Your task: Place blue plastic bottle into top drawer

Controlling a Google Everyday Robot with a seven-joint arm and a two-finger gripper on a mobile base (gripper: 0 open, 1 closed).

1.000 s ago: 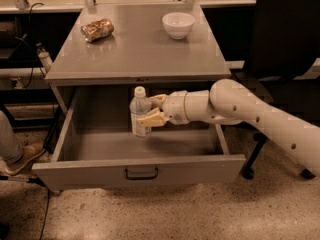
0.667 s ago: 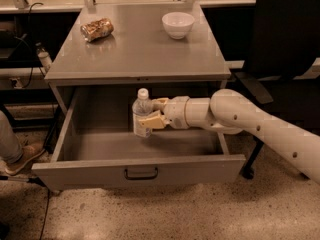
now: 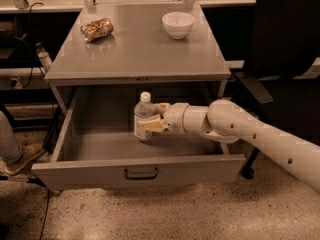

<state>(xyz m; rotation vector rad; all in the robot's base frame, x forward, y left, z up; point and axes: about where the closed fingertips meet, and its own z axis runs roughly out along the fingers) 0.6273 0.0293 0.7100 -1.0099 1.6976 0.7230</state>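
Inside the top drawer, claw tight around upright blue plastic bottle; can, bowl on tabletop above.

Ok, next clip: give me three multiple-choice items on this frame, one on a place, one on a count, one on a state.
1. Where is the blue plastic bottle? A on the cabinet top; B inside the open top drawer; C in a lower drawer.
2. How many things are on the cabinet top? A one; B four; C two.
3. How does the can lie? A on its side; B upright; C upside down.
Key: 1 B, it stands upright between the drawer walls with the gripper closed around it; 2 C, only the can and the white bowl; 3 A, its long side rests on the top.
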